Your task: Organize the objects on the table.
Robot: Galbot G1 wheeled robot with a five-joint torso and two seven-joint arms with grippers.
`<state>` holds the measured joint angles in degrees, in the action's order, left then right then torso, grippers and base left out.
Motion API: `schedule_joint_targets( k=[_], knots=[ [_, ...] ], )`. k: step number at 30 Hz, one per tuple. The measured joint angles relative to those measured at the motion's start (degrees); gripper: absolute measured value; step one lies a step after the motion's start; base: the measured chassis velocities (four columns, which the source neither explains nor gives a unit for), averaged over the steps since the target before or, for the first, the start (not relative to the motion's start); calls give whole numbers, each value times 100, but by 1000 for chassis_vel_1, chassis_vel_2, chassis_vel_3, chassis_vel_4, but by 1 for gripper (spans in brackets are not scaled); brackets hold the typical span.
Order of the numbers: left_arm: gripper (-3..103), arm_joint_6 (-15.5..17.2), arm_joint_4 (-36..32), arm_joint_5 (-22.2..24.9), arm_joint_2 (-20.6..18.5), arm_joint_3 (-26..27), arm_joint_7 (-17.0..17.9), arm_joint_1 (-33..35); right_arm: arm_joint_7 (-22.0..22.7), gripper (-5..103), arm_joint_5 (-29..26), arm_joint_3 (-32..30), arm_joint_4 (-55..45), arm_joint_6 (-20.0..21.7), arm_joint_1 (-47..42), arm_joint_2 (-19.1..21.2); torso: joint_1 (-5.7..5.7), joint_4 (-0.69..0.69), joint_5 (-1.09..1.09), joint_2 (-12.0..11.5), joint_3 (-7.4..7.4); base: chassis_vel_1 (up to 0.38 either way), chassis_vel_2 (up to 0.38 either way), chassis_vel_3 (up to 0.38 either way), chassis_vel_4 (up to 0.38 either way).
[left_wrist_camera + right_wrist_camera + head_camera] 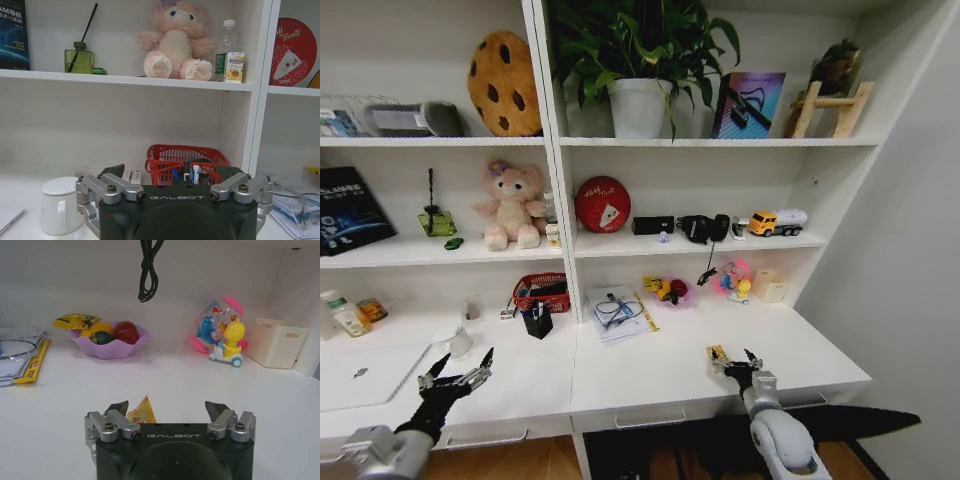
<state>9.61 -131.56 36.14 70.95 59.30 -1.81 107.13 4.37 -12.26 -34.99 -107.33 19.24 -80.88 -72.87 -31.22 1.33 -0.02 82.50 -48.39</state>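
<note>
Your left gripper (pixel 458 369) and right gripper (pixel 734 358) each have a black body marked GALBOT in pale letters, with silver metal linkages fastened by dark screws. The fingers (pixel 118 406) end in black pointed tips. Both forearms are rounded grey shells.

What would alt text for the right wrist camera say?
The right gripper, jaws open, hovers over a small yellow snack packet on the white desk. Behind sit a purple fruit bowl and a duck toy.

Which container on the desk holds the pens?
The small black pen cup in front of the red basket, left of the divider; the purple bowl holds fruit instead.
</note>
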Motion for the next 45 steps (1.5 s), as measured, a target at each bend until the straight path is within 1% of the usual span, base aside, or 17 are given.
schedule_joint_targets(
  k=[1, 2, 4, 5, 7, 8, 10, 11, 13, 14, 15, 19, 21, 30, 36, 39, 45],
  knots=[
    [100, 0, 0, 0, 0, 0, 0, 0, -39, 81, -2, -1, 2, 0, 0, 6, 0, 1, 0, 0, 0, 0, 0, 0, 0],
    [100, 0, 0, 0, 0, 0, 0, 0, -39, 81, -2, -1, 2, 0, 0, 6, 0, 1, 0, 0, 0, 0, 0, 0, 0],
    [100, 0, 0, 0, 0, 0, 0, 0, -82, 70, -4, 0, 2, 3, -4, 8, 0, 1, 1, 0, 0, 0, 0, 0, 0],
    [100, 0, 0, 0, 0, 0, 0, 0, -82, 70, -4, 0, 2, 3, -4, 8, 0, 1, 1, 0, 0, 0, 0, 0, 0],
    [100, 0, 0, 0, 0, 0, 0, 0, -108, 59, -19, 2, 9, 5, 3, 12, 0, 2, 1, 0, 0, 0, 0, 0, 0],
    [100, 0, 0, 0, 0, 0, 0, 0, -108, 59, -19, 2, 9, 5, 3, 12, 0, 2, 1, 0, 0, 0, 0, 0, 0],
    [100, 0, 0, 0, 0, 0, 0, 0, -124, 48, -69, 3, 36, 12, 26, 37, 0, 1, 1, 0, 0, 0, 0, 0, 0],
    [100, 0, 0, 0, 0, 0, 0, 0, -124, 48, -69, 3, 36, 12, 26, 37, 0, 1, 1, 0, 0, 0, 0, 0, 0],
    [100, 0, 0, 0, 0, 0, 0, 0, -140, 37, -127, 3, 65, 28, 51, 68, 0, 1, 2, 0, 0, 0, 0, 0, 0],
    [100, 0, 0, 0, 0, 0, 0, 0, -140, 37, -127, 3, 65, 28, 51, 68, 0, 1, 2, 0, 0, 0, 0, 0, 0],
    [100, 0, 0, 0, 0, 0, 0, 0, -159, 27, -167, 3, 92, 48, 76, 90, 0, 2, 1, 0, 0, 0, 0, 0, 0],
    [100, 0, 0, 0, 0, 0, 0, 0, -186, 21, -190, 4, 107, 55, 98, 106, 0, 1, 2, 0, 0, 0, 0, 0, 0],
    [100, 0, 0, 0, 0, 0, 0, 0, -215, 5, -209, 7, 101, 48, 108, 120, -1, 2, 2, -1, 0, 0, 0, 0, 0],
    [100, 0, 0, 0, 0, 0, 0, 0, -231, 0, -360, 20, -450, 30, 100, 214, 0, 3, 2, 0, -1, 0, 0, 0, 0],
    [100, 0, 0, 0, 0, 0, 0, 0, -292, 0, -605, 241, -639, 145, 748, 503, 0, 2, 1, 0, 0, 0, 0, 0, 0],
    [100, 0, 0, 0, 0, 0, -2, 0, -424, 0, -713, 571, 198, 192, 1914, 702, -1, -2, 1, -1, -1, 0, 0, 0, 0],
    [100, 0, 0, 0, 0, 0, 0, 0, -589, 0, -952, 1051, 1354, 229, 3033, 884, -1, 1, 3, -1, -2, 0, 0, 0, 0]
  ],
)
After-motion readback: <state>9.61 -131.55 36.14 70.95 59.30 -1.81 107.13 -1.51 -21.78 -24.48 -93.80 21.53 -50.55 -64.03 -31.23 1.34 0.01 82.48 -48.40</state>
